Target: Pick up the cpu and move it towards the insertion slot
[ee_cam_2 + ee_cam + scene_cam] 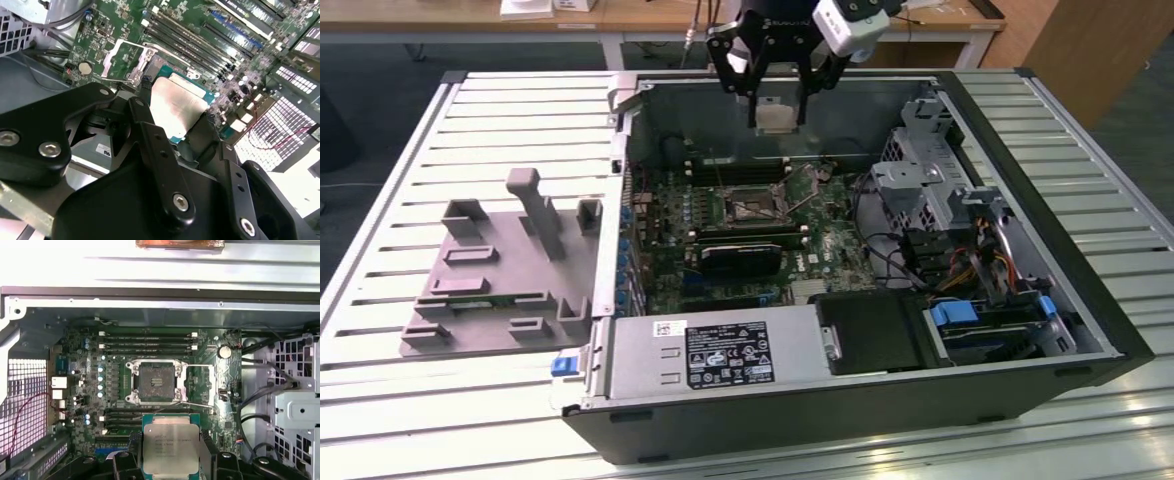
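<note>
CPU [170,449] sits clamped between the black fingers [124,466] of the gripper [170,460], its silvery top facing the first wrist camera and a thin green edge showing around the metal. In the second wrist view the same chip [176,106] is pinched at two opposite edges, the fingers [152,135] set wide apart across it, and it hangs in the air clear of the board.

Beyond the chip lies the green motherboard [210,385] of an opened computer case [1014,130]. The insertion slot [156,382], a square socket with a bright metal frame and dark centre, lies just past the chip in the first wrist view, with long memory slots [147,342] on its far side. In the second wrist view the socket frame [127,62] shows just beside the chip's edge.

In the exterior view the gripper [775,95] hangs over the rear of the case with the chip [777,114] held above the board, and the socket [750,203] lies below and nearer the camera. A black heatsink block [740,258] sits nearer still. The case rests on a slatted metal table [400,250], and a grey fixture plate [500,280] lies towards the exterior view's left.
</note>
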Tool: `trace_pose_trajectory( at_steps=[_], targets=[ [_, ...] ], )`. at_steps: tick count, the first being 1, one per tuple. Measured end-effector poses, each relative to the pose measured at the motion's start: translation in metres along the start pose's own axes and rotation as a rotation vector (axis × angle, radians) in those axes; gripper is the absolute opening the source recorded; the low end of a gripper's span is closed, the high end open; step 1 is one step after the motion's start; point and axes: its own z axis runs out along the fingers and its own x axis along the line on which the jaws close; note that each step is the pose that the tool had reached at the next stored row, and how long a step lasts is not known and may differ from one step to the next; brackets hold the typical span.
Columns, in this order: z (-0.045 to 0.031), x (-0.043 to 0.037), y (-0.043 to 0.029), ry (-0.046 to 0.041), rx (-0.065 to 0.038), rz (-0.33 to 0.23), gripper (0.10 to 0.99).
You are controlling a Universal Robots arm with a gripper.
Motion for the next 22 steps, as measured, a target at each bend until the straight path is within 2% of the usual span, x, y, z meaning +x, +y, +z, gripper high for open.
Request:
trace_pose_trajectory(
  at_steps=[12,22],
  targets=[
    [0.0088,0.0003,0.0222,0.0,0.01,-0.007,0.537],
    [0.0174,0.0007,0.035,0.0002,0.014,-0.02,0.537]
  ],
)
